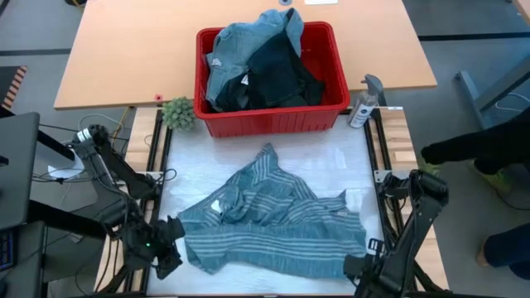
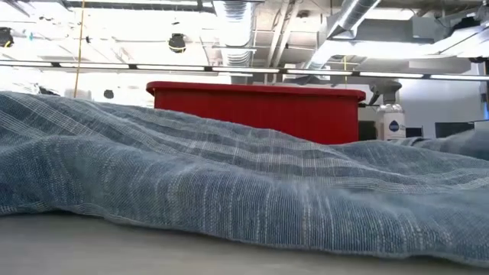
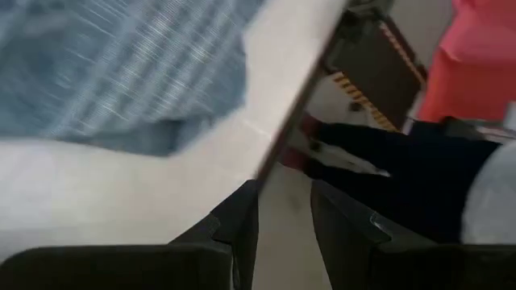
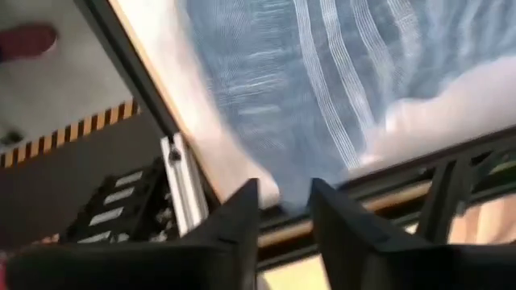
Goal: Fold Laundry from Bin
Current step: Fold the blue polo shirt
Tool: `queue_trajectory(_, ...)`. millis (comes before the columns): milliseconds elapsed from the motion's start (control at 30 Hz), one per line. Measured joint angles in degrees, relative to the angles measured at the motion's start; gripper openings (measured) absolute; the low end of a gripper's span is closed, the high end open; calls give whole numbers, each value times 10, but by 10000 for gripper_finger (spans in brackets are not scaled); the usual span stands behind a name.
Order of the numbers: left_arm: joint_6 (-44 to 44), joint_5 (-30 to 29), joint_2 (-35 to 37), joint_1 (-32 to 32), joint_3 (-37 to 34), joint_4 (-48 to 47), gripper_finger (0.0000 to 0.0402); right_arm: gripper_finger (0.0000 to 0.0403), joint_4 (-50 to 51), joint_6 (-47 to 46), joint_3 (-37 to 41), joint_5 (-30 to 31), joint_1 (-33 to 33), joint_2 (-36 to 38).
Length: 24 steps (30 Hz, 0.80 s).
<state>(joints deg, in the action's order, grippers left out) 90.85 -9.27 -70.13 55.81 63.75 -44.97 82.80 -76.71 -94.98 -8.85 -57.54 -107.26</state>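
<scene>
A blue-grey white-striped shirt (image 1: 265,215) lies crumpled and spread on the white table top; it fills the low view as a blue-grey shirt (image 2: 229,183). The red bin (image 1: 269,122) stands at the far middle, with denim and dark garments (image 1: 257,66) heaped inside. My left gripper (image 1: 170,248) is at the table's near left corner beside the shirt's near left end, open (image 3: 282,193) with nothing between its fingers. My right gripper (image 1: 358,266) points down at the shirt's near right corner; its fingers (image 4: 284,193) stand apart. My right gripper points down over the shirt's near right edge (image 4: 294,189), which shows in the gap between its open fingers. I cannot tell whether the fingers touch the cloth. The cloth lies slack on the table.
A spray bottle (image 1: 364,103) stands right of the bin and a small green plant (image 1: 178,112) left of it. The table's metal frame rails (image 1: 374,157) run along both sides. A person in dark clothes (image 1: 480,149) is at the right edge.
</scene>
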Motion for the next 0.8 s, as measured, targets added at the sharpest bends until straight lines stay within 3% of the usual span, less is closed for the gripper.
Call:
queue_trajectory(67, 19, -43, 0, 10, 4, 22, 101, 204, -22, 0, 0, -1, 0, 4)
queue_trajectory(133, 24, -132, 1, 18, 20, 33, 94, 246, -47, -4, 0, 18, 2, 18)
queue_trajectory(267, -9, -345, 10, 10, 60, 33, 79, 302, -23, -46, -13, 152, 22, 76)
queue_trajectory(333, -56, -401, 13, -8, 73, 21, 76, 314, 7, -56, -13, 230, 51, 109)
queue_trajectory(467, -108, -375, 33, -88, 76, -42, 81, 318, 42, 18, -13, 299, 148, 154)
queue_trajectory(633, -205, -361, 32, -207, 76, -99, 108, 317, -9, 229, -13, 341, 299, 160)
queue_trajectory(700, -254, -343, 33, -259, 69, -79, 125, 317, -47, 311, -13, 343, 358, 152)
queue_trajectory(800, -337, -261, 31, -328, 51, -20, 153, 317, -117, 427, 4, 296, 435, 141)
